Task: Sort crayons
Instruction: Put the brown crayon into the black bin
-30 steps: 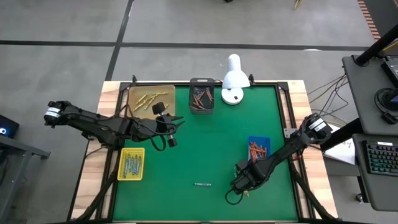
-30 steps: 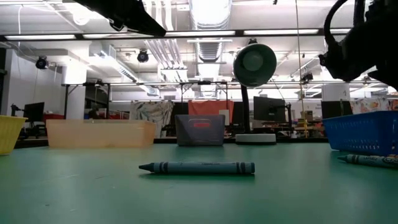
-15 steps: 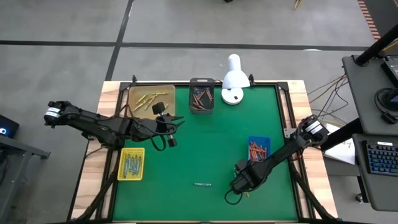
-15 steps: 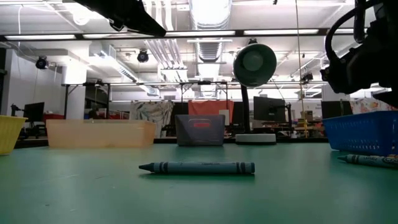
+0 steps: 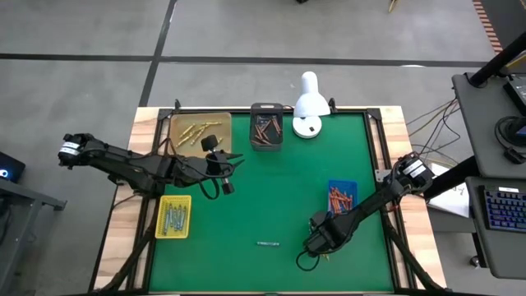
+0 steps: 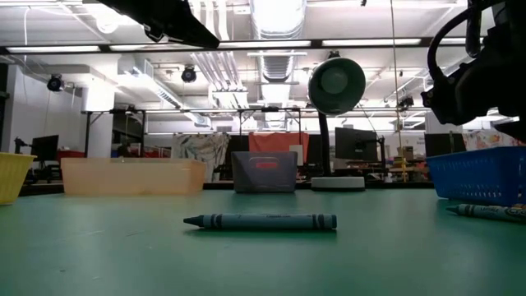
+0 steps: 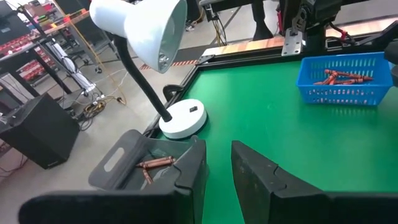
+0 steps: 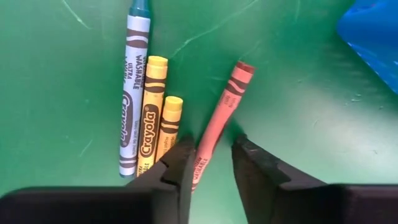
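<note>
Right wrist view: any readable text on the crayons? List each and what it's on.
"Crayola", along the yellow crayon.
"Crayola", along the teal crayon beside it.
"ULTRA... WASHABLE", small print higher on the teal crayon; the middle word is too blurred to read.
Shorter yellow crayon: print too small to read.
Red crayon between the right end effector's fingers: print too blurred to read.

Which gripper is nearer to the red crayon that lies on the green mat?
The right. The right gripper has a finger on each side of the red crayon. The left gripper hangs far across the table, near the tan tray.
</note>
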Action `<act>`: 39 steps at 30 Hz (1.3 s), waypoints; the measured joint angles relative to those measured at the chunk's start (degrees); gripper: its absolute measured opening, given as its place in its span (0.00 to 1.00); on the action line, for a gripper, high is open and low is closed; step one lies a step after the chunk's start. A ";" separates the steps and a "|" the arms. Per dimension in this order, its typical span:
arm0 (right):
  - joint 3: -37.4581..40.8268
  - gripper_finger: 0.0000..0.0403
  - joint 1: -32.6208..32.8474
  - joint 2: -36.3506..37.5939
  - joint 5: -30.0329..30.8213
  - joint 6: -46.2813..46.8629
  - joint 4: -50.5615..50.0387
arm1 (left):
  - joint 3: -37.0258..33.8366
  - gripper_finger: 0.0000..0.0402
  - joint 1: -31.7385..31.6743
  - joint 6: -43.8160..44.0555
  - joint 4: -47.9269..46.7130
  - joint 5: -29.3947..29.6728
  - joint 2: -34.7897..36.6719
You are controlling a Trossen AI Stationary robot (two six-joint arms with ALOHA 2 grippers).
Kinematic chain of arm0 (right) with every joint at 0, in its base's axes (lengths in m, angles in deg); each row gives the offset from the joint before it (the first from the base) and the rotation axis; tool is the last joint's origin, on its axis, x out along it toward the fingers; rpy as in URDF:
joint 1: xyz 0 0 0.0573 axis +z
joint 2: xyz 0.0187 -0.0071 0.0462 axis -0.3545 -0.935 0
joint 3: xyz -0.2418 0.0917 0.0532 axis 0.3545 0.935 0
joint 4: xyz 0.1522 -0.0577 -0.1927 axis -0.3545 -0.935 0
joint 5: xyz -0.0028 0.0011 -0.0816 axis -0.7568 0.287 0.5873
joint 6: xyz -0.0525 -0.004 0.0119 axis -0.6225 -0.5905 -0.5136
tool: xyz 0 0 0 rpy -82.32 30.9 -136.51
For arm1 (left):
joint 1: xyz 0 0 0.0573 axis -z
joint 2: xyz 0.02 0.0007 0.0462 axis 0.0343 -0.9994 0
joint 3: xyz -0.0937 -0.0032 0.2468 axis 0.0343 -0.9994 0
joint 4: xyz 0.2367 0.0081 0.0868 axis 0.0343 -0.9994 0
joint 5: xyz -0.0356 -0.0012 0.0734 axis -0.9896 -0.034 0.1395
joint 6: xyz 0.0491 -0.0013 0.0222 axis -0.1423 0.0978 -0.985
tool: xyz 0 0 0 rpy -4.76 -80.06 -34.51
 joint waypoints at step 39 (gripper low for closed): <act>-20.15 0.02 -0.29 4.55 9.46 -14.37 -11.48 | 0.01 0.15 0.20 3.71 2.22 -4.27 0.00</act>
